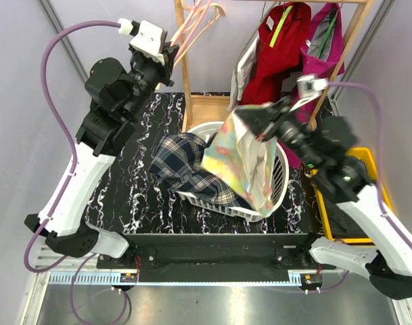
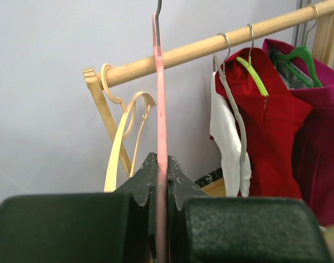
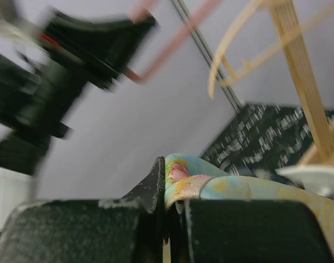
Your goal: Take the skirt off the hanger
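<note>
The skirt [image 1: 243, 162] is pastel floral cloth in yellow, blue and pink. It hangs free of the hanger over the white laundry basket [image 1: 280, 177]. My right gripper [image 1: 258, 119] is shut on the skirt's top edge [image 3: 188, 178] and holds it up. My left gripper [image 1: 170, 57] is shut on a pink hanger [image 1: 192, 27], raised high near the rack's left end. In the left wrist view the pink hanger [image 2: 161, 126] stands edge-on between the jaws, its hook above the wooden rail [image 2: 210, 46]. No cloth is on it.
The basket holds a dark plaid garment [image 1: 185, 166]. Red [image 1: 277, 51] and magenta [image 1: 324, 40] garments and a white one [image 2: 230, 142] hang on the rail. A cream hanger [image 2: 125, 134] hangs at the rail's left end. A yellow-rimmed bin [image 1: 378, 169] stands at the right.
</note>
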`<state>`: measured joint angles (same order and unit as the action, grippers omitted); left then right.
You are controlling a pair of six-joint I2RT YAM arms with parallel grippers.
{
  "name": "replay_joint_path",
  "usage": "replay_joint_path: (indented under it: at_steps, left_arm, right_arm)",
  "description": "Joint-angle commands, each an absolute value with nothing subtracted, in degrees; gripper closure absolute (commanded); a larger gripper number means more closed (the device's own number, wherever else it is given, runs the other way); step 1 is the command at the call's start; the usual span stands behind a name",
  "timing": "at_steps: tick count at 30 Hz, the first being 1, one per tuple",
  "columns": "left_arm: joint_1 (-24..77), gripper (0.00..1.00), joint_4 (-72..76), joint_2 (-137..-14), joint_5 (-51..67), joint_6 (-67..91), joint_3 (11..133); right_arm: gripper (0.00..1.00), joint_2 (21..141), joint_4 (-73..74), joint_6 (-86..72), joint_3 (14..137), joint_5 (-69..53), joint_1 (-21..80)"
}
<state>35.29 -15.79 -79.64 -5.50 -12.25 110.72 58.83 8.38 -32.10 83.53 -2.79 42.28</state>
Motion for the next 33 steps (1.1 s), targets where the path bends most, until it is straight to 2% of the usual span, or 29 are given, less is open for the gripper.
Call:
replay_joint_path:
  at_steps: [1, 4, 7, 13, 18, 22, 33]
  left_arm:
    - [35.8, 1.00, -11.6, -81.8, -8.7, -13.0, 115.4]
    - [35.8, 1.00, -12.7, -83.7, -9.8, -13.1, 116.9]
    - [35.8, 1.00, -13.1, -84.9, -9.8, -13.2, 117.5]
    - [36.7, 1.00, -17.1, -83.9, -10.6, -11.4, 116.8]
    - [36.9, 1.00, -16.2, -75.2, -11.5, -10.6, 104.4]
    - [37.6, 1.00, -18.0, -68.8, -12.0, -10.4, 99.2]
    - [39.2, 1.00, -20.4, -68.2, -11.8, -8.6, 96.1]
  right_arm:
    - [1.00, 58.5, 10.5, -34.1, 70.2, -0.3, 40.8]
    - [1.00, 58.8, 10.5, -37.6, 59.8, -1.5, 39.0]
    - [1.00, 59.5, 10.7, -39.5, 56.1, -1.1, 37.2]
    - [1.00, 64.8, 17.6, -40.0, 59.1, -0.7, 34.0]
    - [0.98, 65.7, 17.8, -38.8, 60.1, -0.6, 33.3]
    - [0.98, 66.4, 17.8, -38.8, 60.6, -0.9, 33.1]
    - [0.95, 67.2, 18.8, -37.3, 59.6, -0.3, 33.1]
